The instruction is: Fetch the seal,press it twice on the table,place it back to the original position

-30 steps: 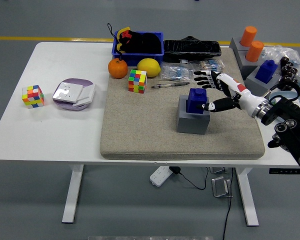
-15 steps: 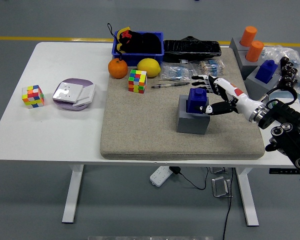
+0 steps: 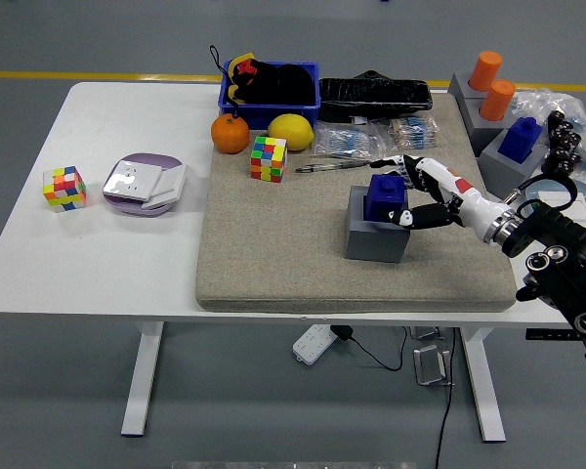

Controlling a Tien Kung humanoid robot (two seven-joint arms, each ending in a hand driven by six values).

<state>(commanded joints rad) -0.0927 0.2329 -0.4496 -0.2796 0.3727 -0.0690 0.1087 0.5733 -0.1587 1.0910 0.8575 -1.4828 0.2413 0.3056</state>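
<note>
Now I see right hand (image 3: 422, 191) beside blue seal (image 3: 387, 198), fingers (image 3: 406, 160) spread, thumb maybe touching it, grasp not closed. Seal sits in grey holder (image 3: 376, 239) on beige mat (image 3: 273, 254).

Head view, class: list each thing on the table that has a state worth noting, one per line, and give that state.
Blue seal: upright, seated in its grey holder.
Right robot hand: fingers spread around the seal, not visibly closed on it.
Blue bin: filled with dark items.
Pen: lying flat on the mat.
Two orange cylinders: upright on a grey stand.
</note>
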